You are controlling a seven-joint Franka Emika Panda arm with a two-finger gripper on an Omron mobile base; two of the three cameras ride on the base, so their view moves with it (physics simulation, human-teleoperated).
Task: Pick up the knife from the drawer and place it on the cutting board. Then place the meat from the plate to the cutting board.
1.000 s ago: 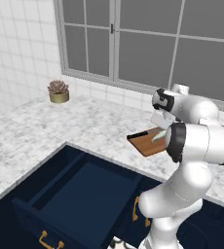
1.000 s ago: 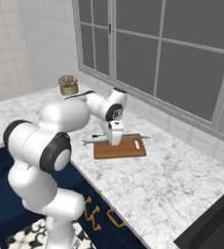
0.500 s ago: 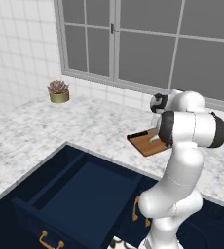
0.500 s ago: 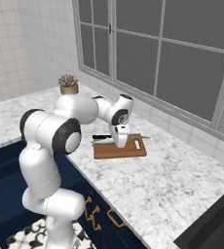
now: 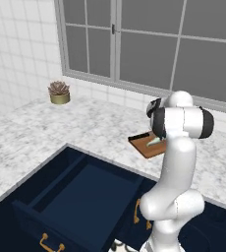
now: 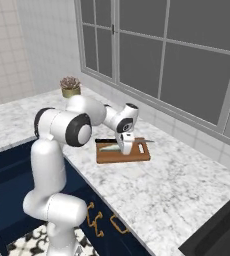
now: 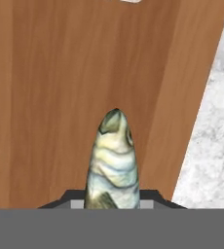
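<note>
The meat (image 7: 111, 160), a pale silvery-green fish, is pinched between the fingers of my gripper (image 7: 111, 202), which is shut on it just above the cutting board (image 7: 50, 97). In the right base view the gripper (image 6: 127, 148) hangs low over the reddish-brown cutting board (image 6: 137, 155). The knife (image 6: 107, 141) lies along the board's far edge, black handle to the left. In the left base view my arm hides only the right end of the board (image 5: 142, 145). The navy drawer (image 5: 85, 189) stands pulled open. The plate is out of view.
A small potted plant (image 5: 59, 92) stands at the back by the window. White marble counter (image 6: 187, 185) runs around the board. A dark sink (image 6: 217, 235) lies at the lower right. Navy cabinet fronts with brass handles (image 6: 118, 225) sit below the counter.
The arm has swung over the cutting board, and the gripper with the meat has come down toward the board's middle. The knife and drawer have stayed put.
</note>
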